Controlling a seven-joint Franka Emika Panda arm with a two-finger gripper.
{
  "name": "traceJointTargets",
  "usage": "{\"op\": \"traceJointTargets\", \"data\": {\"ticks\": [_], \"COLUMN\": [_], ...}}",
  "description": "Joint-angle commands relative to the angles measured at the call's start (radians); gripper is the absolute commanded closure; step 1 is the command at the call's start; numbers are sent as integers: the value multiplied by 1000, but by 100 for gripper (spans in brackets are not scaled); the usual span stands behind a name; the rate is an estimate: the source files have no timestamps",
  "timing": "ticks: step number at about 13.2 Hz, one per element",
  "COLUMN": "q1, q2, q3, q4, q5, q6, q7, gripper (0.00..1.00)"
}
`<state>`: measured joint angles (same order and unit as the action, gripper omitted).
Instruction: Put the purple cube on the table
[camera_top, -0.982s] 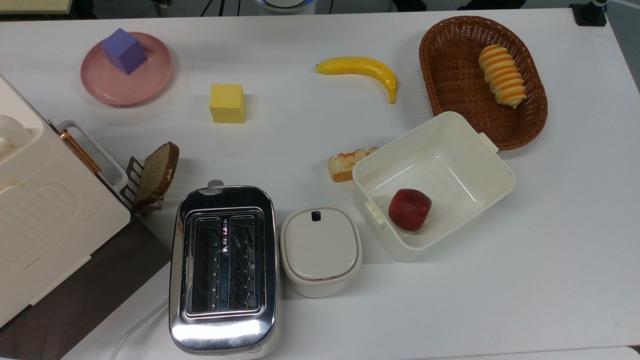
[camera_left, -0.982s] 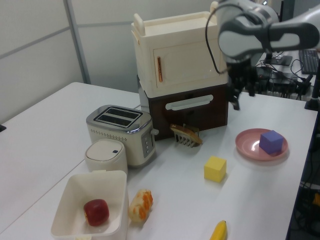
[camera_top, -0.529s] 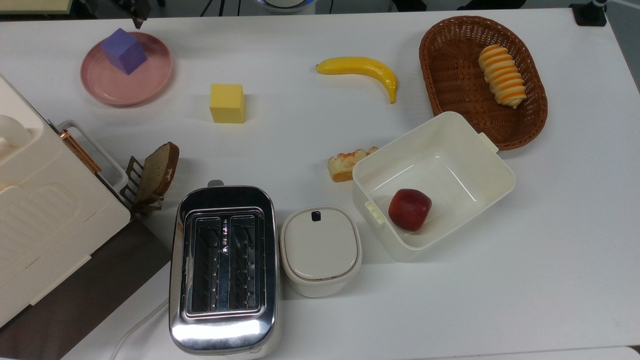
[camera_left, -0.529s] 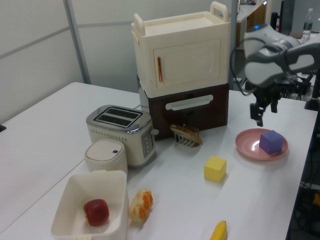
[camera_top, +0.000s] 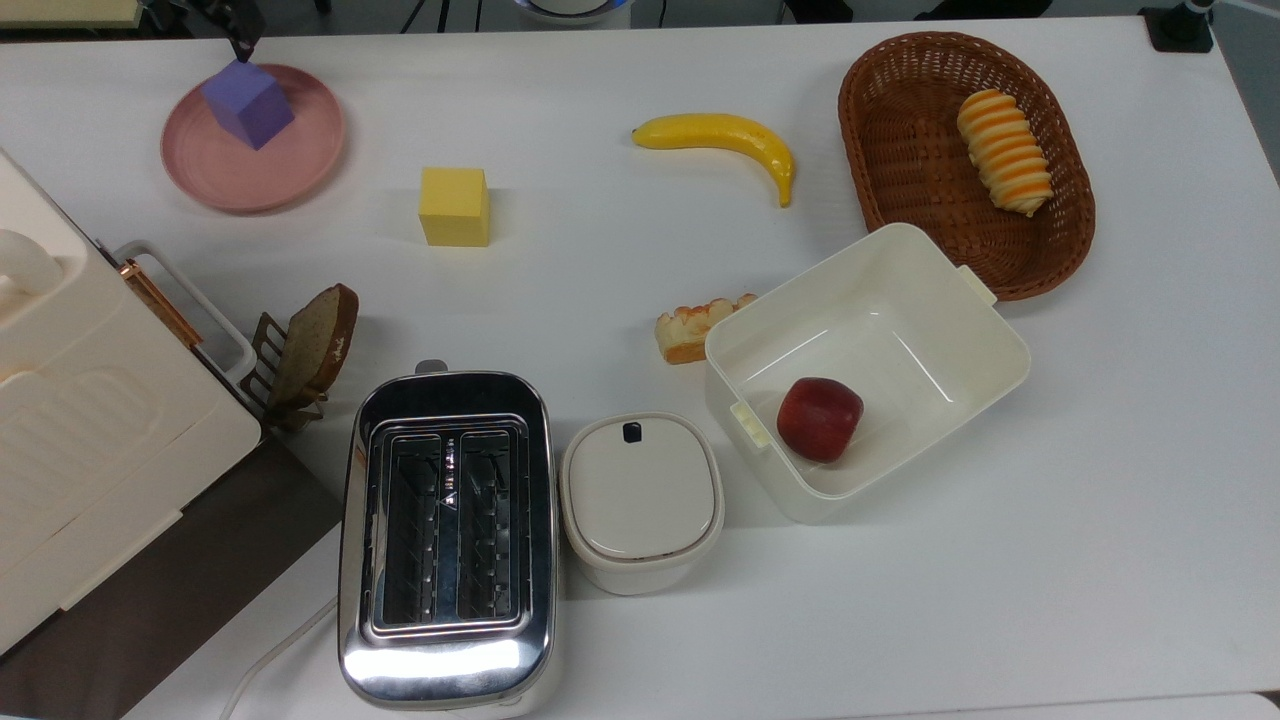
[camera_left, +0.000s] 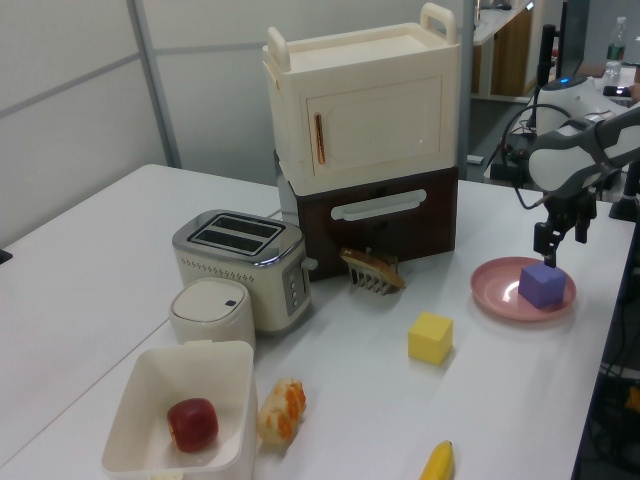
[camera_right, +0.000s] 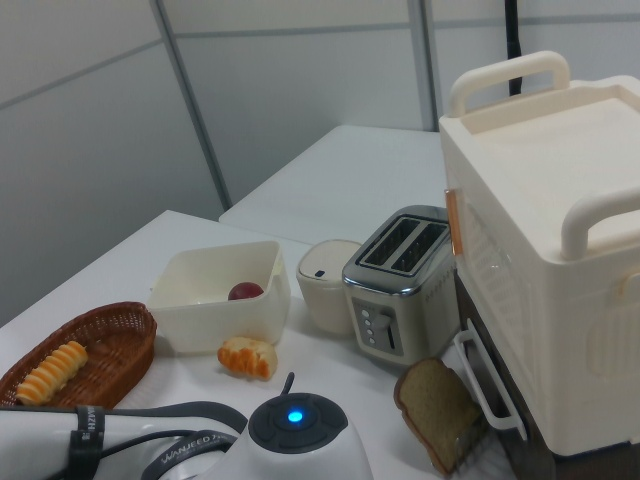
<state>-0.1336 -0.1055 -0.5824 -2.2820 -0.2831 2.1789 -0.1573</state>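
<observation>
Above purple cube (camera_left: 543, 285), claw (camera_left: 553, 243) pointing down

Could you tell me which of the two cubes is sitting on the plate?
The purple cube, on the pink plate; the yellow cube rests directly on the table.

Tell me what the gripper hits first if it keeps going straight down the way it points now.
Most likely the purple cube on the pink plate: the gripper hangs just above it, pointing down. Depth is uncertain, so it may catch only the cube's edge.
</observation>
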Motion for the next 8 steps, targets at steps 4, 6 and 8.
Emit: {"op": "traceJointTargets", "data": {"ticks": [4,6,8], "q1": [63,68,68], "q2": [13,24,65], "q3": [-16,-16,-16], "q4": [-25,-27,-42], "q5": [-7,-7,-7], "q6": [35,68,136], "q7": [269,309,317], "gripper": [0,0,0]}}
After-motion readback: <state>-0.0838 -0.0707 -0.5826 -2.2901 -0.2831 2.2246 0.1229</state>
